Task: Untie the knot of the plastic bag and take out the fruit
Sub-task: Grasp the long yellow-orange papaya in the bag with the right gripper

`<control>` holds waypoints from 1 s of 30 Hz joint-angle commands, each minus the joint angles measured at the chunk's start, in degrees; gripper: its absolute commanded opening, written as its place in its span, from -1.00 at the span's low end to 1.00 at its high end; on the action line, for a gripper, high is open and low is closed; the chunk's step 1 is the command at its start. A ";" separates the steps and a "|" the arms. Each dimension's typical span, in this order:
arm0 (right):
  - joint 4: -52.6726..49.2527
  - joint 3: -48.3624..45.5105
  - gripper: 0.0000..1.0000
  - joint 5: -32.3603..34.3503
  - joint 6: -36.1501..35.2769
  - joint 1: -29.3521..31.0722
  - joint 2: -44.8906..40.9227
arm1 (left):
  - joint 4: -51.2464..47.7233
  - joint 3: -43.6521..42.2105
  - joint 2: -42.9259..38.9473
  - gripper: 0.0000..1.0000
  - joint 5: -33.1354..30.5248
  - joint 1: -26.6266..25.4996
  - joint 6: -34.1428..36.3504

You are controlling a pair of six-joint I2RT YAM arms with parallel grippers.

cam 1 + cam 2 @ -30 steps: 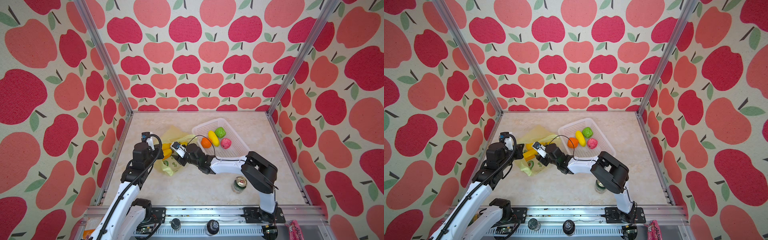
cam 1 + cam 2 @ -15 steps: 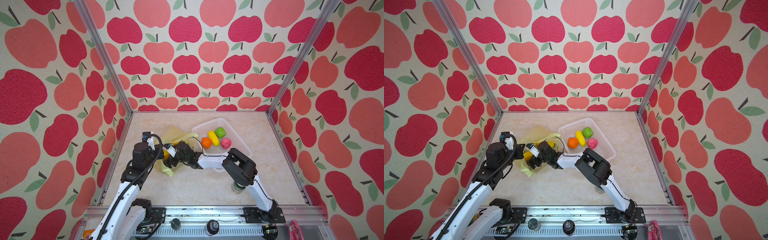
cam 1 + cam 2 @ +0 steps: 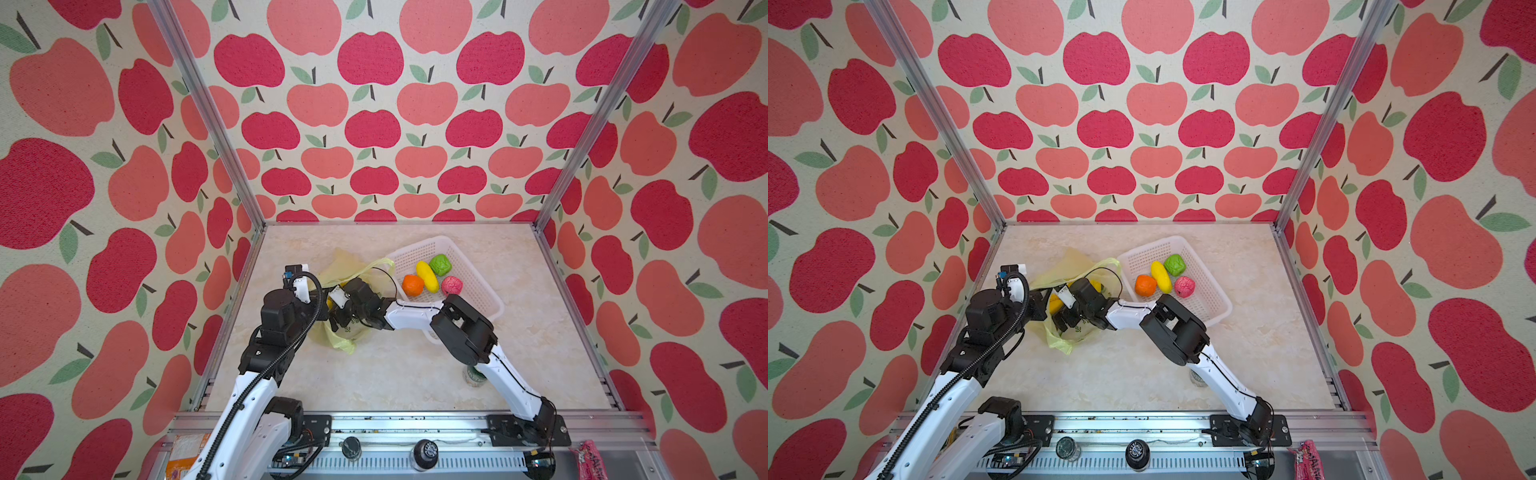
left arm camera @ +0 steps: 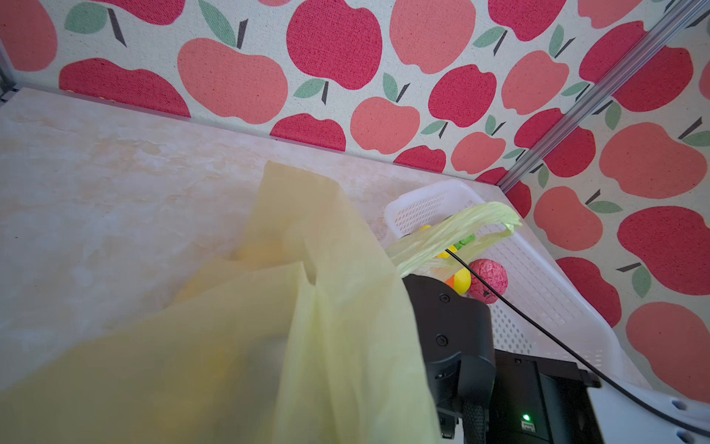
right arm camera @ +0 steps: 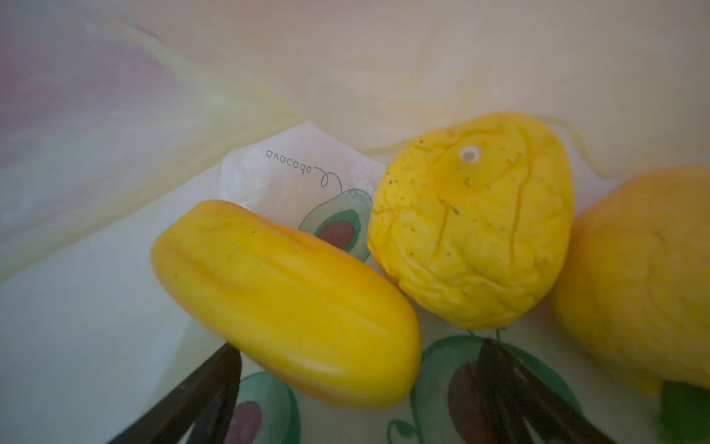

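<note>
My right jaws gape wide inside the thin, translucent plastic bag (image 3: 344,267) on the marble-look bench (image 3: 395,374), straddling 1 smooth oblong fruit (image 5: 284,303) beside a wrinkled round fruit (image 5: 472,223), a 3rd fruit (image 5: 645,276) cut off, my left jaws together, hidden behind film.

Yellow avocado-print plastic bag (image 3: 341,270) slumped, mouth open, handle loop (image 4: 466,225) free. Inside at my right claw (image 5: 359,346): long yellow fruit (image 5: 284,303), wrinkled yellow fruit (image 5: 472,230), orange-yellow fruit (image 5: 637,276). In the white basket (image 3: 478,286): orange fruit (image 3: 412,285), banana-shaped yellow fruit (image 3: 428,276), green fruit (image 3: 440,264), pink fruit (image 3: 451,286).
</note>
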 commanded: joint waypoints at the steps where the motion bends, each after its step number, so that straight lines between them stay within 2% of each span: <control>1: 2.64 -1.28 0.97 -6.27 0.62 0.13 0.32 | 1.60 -0.78 -0.06 -1.00 1.24 -0.24 1.21; 4: 8.43 -5.72 0.99 -7.72 -1.58 1.06 -2.19 | 1.36 -0.52 0.27 -1.00 0.29 -0.32 1.21; 9: 7.05 -4.41 0.99 -7.39 -6.77 2.68 -2.37 | 1.41 -0.34 0.80 -1.00 0.57 -0.28 1.30; 19: -5.74 11.02 0.99 0.25 -15.40 3.19 4.80 | 1.60 -0.10 1.51 -1.00 1.25 -0.40 1.30; 25: -10.58 18.15 0.99 -2.77 -17.39 3.75 9.50 | 1.92 -0.06 1.95 -1.00 2.04 -0.43 1.39; 30: -19.41 28.36 0.99 0.12 -17.97 4.73 15.50 | 1.77 -0.21 1.70 -1.00 2.17 -0.52 1.39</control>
